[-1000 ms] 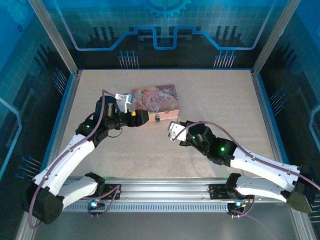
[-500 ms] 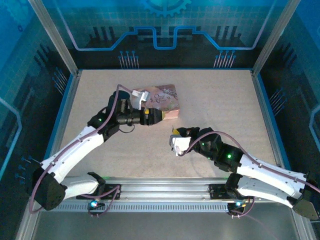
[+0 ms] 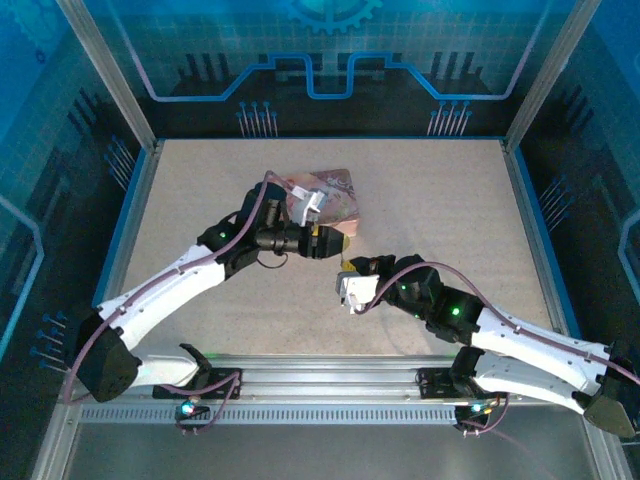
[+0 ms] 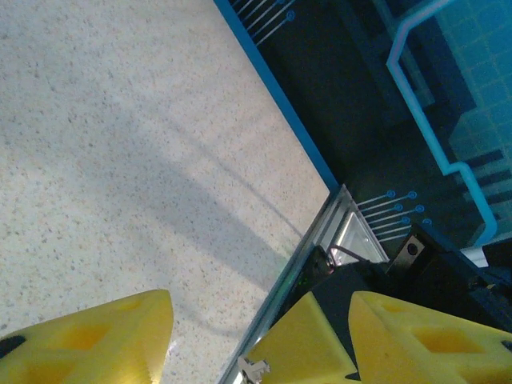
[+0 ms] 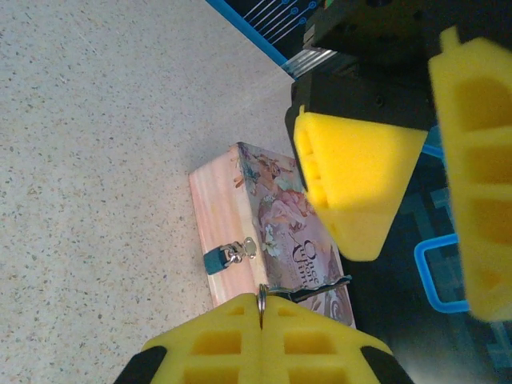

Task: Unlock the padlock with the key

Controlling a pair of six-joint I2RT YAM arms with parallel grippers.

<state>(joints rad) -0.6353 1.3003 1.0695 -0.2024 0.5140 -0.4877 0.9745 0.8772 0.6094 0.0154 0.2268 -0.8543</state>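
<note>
Since the earlier frame our left gripper has swung right; its fingers are spread apart, just beyond our right gripper. Past both lies a pink rectangular picture-lidded box, with the tiny bluish padlock at its front clasp. Our right gripper pinches the small silvery key.

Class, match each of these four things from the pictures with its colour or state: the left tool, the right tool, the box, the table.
Things:
1. left tool
2. right tool
3. box
4. table

Colour or state:
A. speckled beige
B. shut on the key ring
C. pink, with a picture on its lid
D. open

Pairs: 1-D, 2-B, 3-C, 4-A.
</note>
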